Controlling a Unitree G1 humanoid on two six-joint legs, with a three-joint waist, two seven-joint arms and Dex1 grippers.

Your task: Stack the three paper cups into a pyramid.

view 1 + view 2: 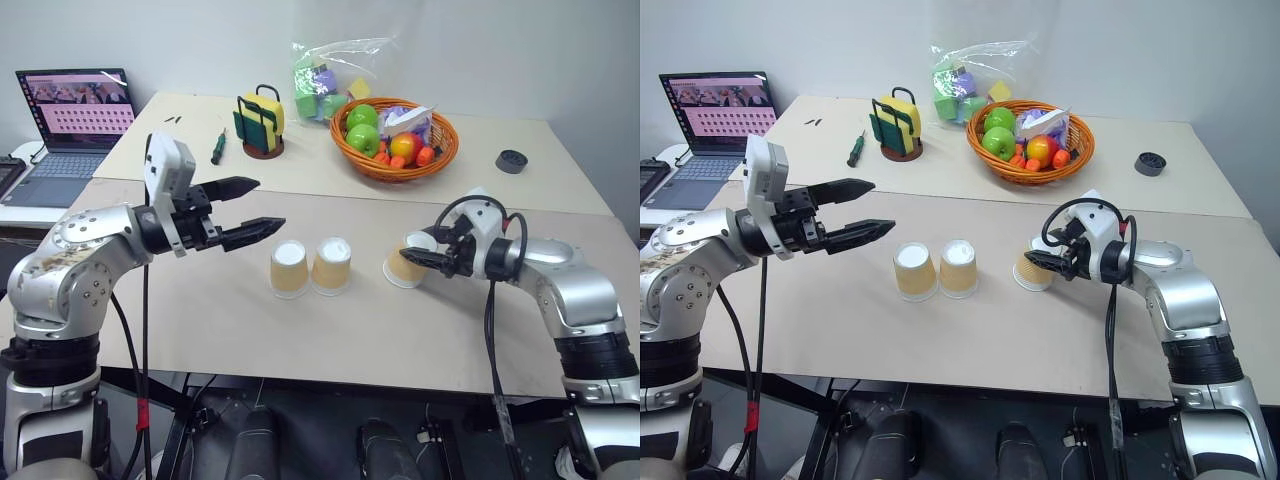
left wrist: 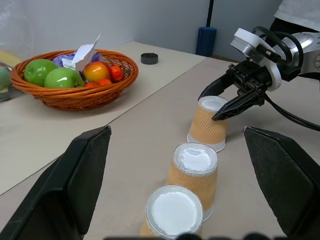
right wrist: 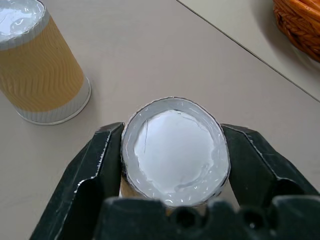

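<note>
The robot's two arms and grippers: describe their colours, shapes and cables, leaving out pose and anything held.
Both arms are silver-grey metal with rounded joint housings and black bands lower down. The left gripper and the right gripper each have two black, pointed fingers on a white wrist block. A thin black cable hangs from each forearm; the right one loops over the wrist.

looks like a lab or office test bench, plain tables pushed together, laptop upper left, bare white wall behind
</note>
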